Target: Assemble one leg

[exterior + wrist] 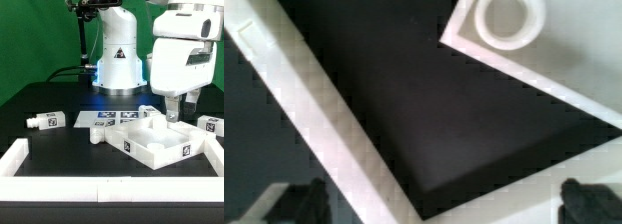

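Observation:
Four white legs with black-and-white tags lie on the black table in the exterior view: one at the left [46, 120], one by the panel's left corner [100, 135], one behind the panel, and one at the right [210, 124]. My gripper [175, 116] hangs over the table between the large white tray-like panel [150, 150] and the fence's front right corner. It is open and empty. In the wrist view my gripper [446, 205] has its dark fingertips [304, 200] wide apart, with a corner of the white fence between them. A round socket [505, 22] shows in one corner. No leg shows in the wrist view.
The marker board [115, 117] lies behind the panel, in front of the robot's base [115, 60]. A low white fence [100, 187] runs along the table's front and both sides.

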Controlling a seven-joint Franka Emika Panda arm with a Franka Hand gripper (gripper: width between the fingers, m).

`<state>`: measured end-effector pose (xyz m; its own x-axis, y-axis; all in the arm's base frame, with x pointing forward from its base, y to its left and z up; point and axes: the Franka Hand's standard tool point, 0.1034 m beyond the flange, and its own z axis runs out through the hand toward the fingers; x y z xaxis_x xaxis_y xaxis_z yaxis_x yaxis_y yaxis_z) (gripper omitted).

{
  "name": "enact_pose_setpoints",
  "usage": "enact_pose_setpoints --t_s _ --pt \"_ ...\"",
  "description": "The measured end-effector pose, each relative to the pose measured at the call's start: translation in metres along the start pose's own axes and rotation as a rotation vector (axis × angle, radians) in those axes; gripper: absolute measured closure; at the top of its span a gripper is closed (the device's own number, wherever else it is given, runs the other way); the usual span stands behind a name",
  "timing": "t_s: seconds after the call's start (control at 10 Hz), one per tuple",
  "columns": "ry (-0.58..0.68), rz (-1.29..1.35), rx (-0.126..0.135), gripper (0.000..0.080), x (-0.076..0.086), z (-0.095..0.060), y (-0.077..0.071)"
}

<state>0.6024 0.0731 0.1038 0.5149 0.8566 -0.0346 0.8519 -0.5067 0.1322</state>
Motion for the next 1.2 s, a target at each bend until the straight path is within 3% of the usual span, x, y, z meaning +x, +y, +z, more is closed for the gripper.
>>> enact_pose_setpoints --t_s 0.6,0.8,1.0,1.1,1.2 --pt "-0.002 -0.004 0.004 0.015 -0.006 0.001 0.002" --pt "-0.038 0.057 0.025 0.015 -0.05 0.013 0.011" --pt "-0.015 0.137 0.022 0.015 -0.077 0.039 0.004" --pt "-0.006 0.158 0.057 0.015 -0.098 0.051 0.007" --pt "-0.005 0.176 0.06 0.015 -0.1 0.051 0.009"
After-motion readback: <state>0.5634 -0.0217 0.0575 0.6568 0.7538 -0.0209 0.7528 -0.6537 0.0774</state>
